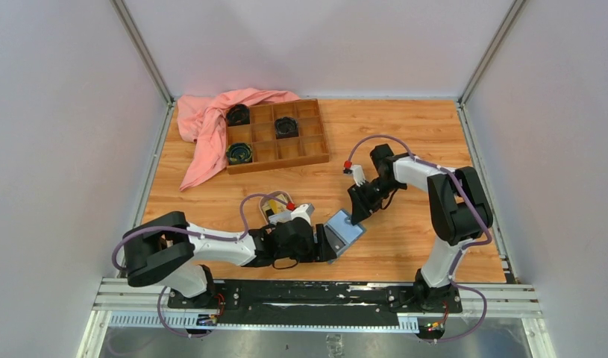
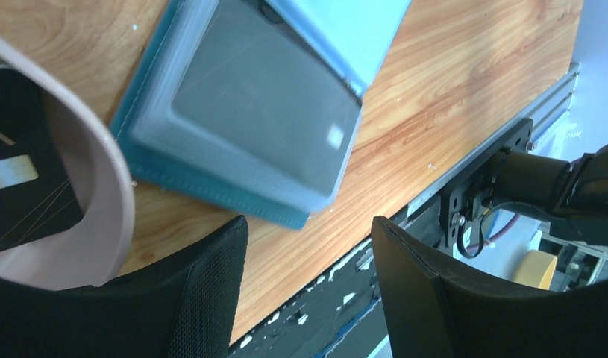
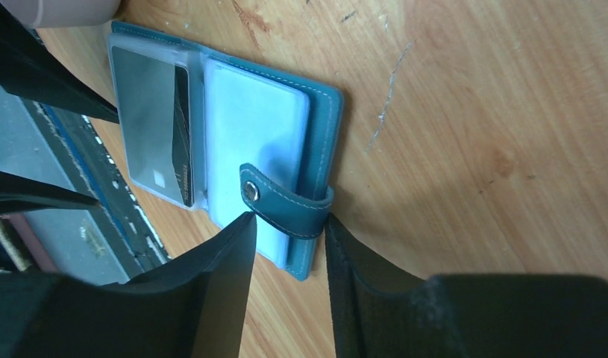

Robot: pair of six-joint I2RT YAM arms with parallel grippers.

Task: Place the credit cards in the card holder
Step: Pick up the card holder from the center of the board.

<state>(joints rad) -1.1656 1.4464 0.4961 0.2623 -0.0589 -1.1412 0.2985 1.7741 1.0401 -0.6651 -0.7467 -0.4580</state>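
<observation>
Tabletop (image 1: 405, 134): card holder (image 3: 233, 127), tab (image 3: 286, 210) toward right jaws.

You see a card holder (image 3: 256, 142) that is teal-blue outside with pale stitching and lighter blue inside under frosted clear sleeves. Its snap tab (image 3: 289, 210) is teal with a silver stud. A dark grey card (image 3: 148, 112) shows in one sleeve. The table (image 1: 405, 134) is orange-brown woodgrain. At ten o'clock lies a salmon-pink cloth (image 1: 204, 127). The wooden tray (image 1: 278, 166) beside it is brown and holds black items (image 1: 286, 127). The dish (image 2: 107, 171) is pale pink.
</observation>
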